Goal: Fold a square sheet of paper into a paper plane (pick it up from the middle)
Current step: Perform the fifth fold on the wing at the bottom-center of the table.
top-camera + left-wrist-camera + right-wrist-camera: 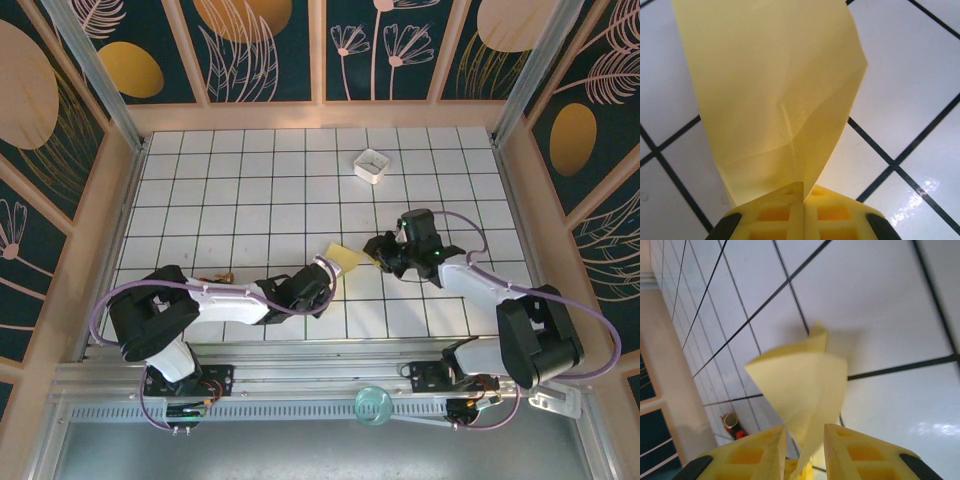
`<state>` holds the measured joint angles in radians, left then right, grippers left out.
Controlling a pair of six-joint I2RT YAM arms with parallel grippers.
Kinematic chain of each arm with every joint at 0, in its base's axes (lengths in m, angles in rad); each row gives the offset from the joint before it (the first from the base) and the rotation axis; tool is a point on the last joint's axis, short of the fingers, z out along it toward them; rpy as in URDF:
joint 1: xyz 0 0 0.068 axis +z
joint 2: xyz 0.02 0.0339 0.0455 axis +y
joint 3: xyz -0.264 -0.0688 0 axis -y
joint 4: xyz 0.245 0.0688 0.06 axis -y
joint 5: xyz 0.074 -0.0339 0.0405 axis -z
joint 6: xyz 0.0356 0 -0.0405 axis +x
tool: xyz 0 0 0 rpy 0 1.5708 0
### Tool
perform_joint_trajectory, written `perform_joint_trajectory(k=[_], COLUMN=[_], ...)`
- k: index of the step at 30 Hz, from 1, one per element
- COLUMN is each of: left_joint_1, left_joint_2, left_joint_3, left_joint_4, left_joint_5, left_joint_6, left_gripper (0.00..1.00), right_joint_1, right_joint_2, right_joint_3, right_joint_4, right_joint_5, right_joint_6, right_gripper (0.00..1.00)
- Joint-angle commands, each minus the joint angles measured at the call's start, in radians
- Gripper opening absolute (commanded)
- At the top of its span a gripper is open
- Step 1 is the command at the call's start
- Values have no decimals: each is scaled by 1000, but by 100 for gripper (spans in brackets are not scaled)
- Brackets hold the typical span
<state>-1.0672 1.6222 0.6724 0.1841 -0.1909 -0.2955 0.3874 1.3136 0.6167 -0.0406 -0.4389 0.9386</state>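
From above, the yellow sheet [347, 258] hangs partly folded between the two claws near the middle of the tiled table [250, 190], slightly toward the near side. The left gripper [330, 268] reaches it from the lower left and the right gripper [378, 252] meets it from the right. The small white box [372, 165] sits well apart toward the far wall, so the tiles around the sheet lie open on all sides; a small orange-brown thing [216, 277] lies beside the left arm (too small to tell what it is). In the left wrist view, the left gripper [803, 200] is clamped on the sheet's bottom edge, its yellow fingers [775, 215] pressed together with no gap. The sheet [775, 90] rises from them as a broad panel with a soft crease across its lower part and a pointed corner on its right edge, lifted clear of the tiles behind it. In the right wrist view, the right gripper [804, 440] stands parted, its fingers [860, 452] set apart with a clear gap. The sheet [800, 380] curls into a cone-like fold whose lower edge dips into that gap without being pinched. Its shadow falls on bare tile, and a small red and tan object [731, 422] stands far off near the wooden side wall [670, 405].
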Motion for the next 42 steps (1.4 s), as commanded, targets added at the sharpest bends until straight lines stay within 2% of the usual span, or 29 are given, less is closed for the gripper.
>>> perform_joint_trajectory(k=[1,4,13,19,23,28,33,42], left_joint_1=[-4,-4,0,33,34,33,34,33], left_joint_2=[-35,-32,-52,-35,-18,-9,-11,-25], left_joint_3=[-55,-74,-74,-60,-54,-49,-51,-54], left_joint_4=[117,169,175,167,180,159,162,151], left_joint_5=[80,104,60,100,145,134,137,117], left_joint_6=[-44,-77,-138,-186,-192,-168,-169,-154], left_gripper=[6,6,8,8,7,7,7,7], right_joint_1=[-21,-21,-11,9,36,38,38,31], right_joint_2=[-9,5,18,-5,10,42,118,151], right_joint_3=[34,49,52,61,44,21,49,56], right_joint_4=[-74,-74,-50,-96,-58,31,9,-13], right_joint_5=[36,32,-15,10,-20,-72,-66,11], right_joint_6=[-118,-163,-274,-316,-258,-154,-167,-199], right_gripper=[27,28,30,34,37,43,44,43])
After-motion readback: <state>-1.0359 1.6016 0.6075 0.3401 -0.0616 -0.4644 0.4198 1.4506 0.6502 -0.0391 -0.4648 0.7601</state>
